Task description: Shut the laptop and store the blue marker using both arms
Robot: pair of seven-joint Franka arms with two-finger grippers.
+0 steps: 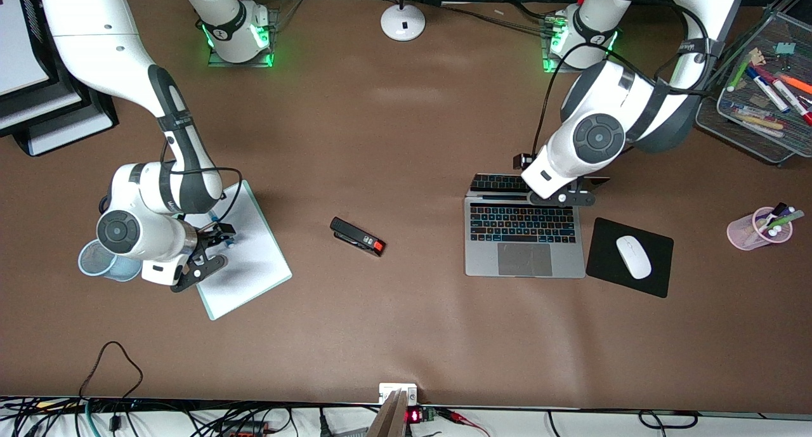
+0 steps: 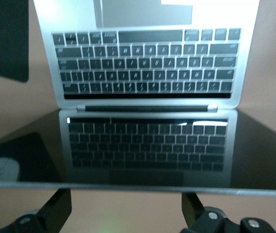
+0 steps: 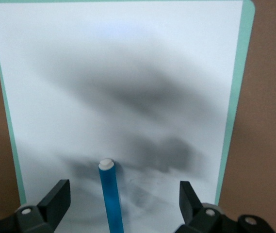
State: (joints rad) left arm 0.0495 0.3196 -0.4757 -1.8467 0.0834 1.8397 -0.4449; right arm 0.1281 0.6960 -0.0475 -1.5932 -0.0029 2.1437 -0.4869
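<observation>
Right end effector [image 3: 121, 204], fingers apart, straddles the blue marker [image 3: 110, 194] on a whiteboard [image 3: 128, 97] lying on the brown table [image 1: 406, 139].

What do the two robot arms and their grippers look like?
Both arms are white with rounded segments, dark grey bands at the joints and round grey caps on the joint ends. Black cables run along them, and green lights glow at their bases. The left gripper and the right gripper are black, each with two flat angular fingers and silver screws.
</observation>
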